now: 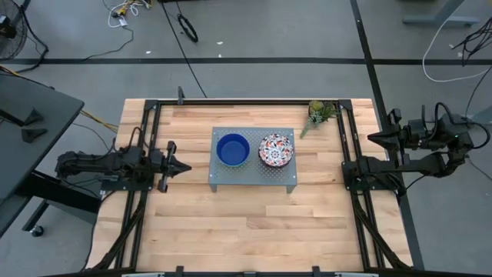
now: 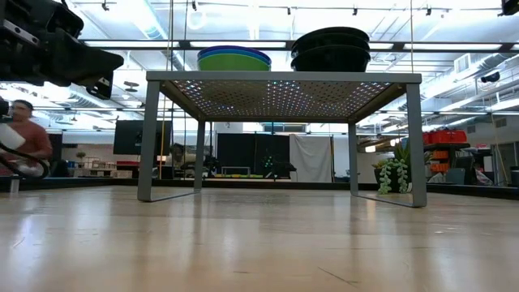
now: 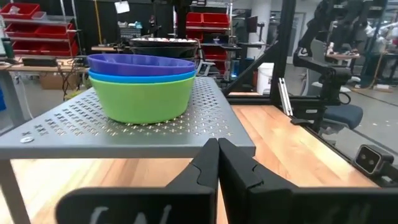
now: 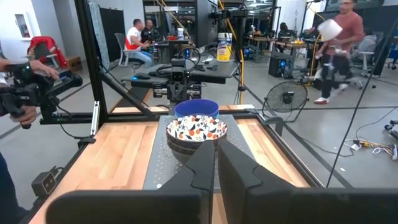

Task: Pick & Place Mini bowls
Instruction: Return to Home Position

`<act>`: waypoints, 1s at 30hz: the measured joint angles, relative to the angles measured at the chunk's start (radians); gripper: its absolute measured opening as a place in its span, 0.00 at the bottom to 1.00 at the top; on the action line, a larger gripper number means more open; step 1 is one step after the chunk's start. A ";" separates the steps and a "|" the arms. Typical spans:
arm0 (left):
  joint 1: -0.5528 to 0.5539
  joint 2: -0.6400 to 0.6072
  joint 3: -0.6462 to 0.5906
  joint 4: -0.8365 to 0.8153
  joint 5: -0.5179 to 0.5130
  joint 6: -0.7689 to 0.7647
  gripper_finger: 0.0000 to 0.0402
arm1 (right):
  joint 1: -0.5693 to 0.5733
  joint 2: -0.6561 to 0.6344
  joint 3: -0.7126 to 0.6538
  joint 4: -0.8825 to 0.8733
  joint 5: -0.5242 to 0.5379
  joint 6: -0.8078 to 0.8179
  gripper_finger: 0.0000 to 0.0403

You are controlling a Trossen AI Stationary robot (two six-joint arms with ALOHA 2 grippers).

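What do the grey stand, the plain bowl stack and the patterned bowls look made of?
Grey stand: sheet metal, matte grey, punched with rows of small holes. Plain bowl stack: likely plastic, uniform colour with a soft sheen. Patterned bowls: white with a floral print; ceramic or melamine, cannot tell.

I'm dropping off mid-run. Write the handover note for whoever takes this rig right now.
Left gripper: shut, empty, beside the left edge of the grey stand, apart from it and pointing at it.
Right gripper: shut, empty, drawn back at the right edge of the table.
Plastic bowls: one stack on the stand's left half, green at the bottom, then light blue, dark blue on top.
Floral bowls: stacked on the stand's right half; how many is not clear.
Done: no bowl shows on the table top.
Left: probably only bringing both arms home.
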 joint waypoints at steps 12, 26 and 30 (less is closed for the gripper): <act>0.000 0.038 -0.002 0.034 -0.006 -0.004 0.07 | 0.000 0.000 0.000 0.000 0.000 0.000 0.06; 0.000 0.039 -0.002 0.046 -0.007 -0.004 0.07 | 0.000 0.000 0.000 0.000 0.000 0.000 0.06; 0.000 0.039 -0.002 0.046 -0.007 -0.004 0.07 | 0.000 -0.001 0.000 0.000 0.000 0.000 0.06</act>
